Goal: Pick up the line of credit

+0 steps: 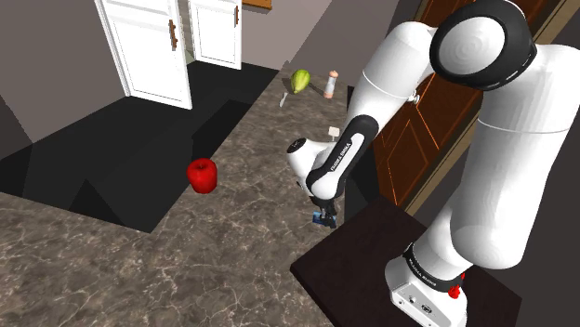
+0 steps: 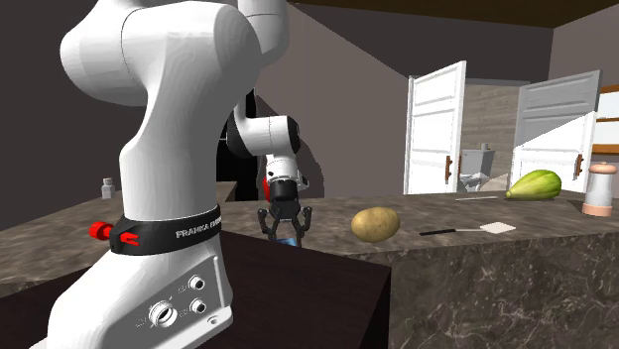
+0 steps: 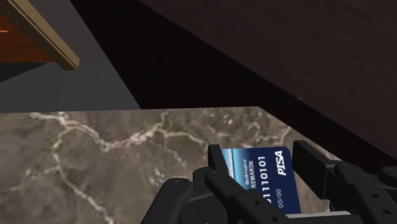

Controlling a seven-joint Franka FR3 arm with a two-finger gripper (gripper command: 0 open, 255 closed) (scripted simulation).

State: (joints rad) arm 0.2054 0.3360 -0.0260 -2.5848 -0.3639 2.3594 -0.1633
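Note:
A blue credit card (image 3: 267, 178) with white numbers and "REWARDS" print lies flat between my black fingers, on the marble counter (image 3: 95, 159). My gripper (image 3: 261, 159) is open around the card, one finger at each of its sides. In the shoulder view the gripper (image 1: 323, 217) hangs low over the counter close to the dark stand's corner, a bit of blue card (image 1: 326, 222) showing at its tips. The second exterior view shows the gripper (image 2: 285, 234) pointing down with the blue card (image 2: 288, 241) between the fingers.
The dark stand (image 1: 400, 269) lies right beside the gripper. A red round fruit (image 1: 202, 174) sits to the shoulder view's left. A potato (image 2: 375, 224), a spatula (image 2: 466, 229), a green squash (image 2: 534, 184) and a shaker (image 2: 598, 188) lie farther along the counter. A brown door (image 1: 409, 139) stands behind the arm.

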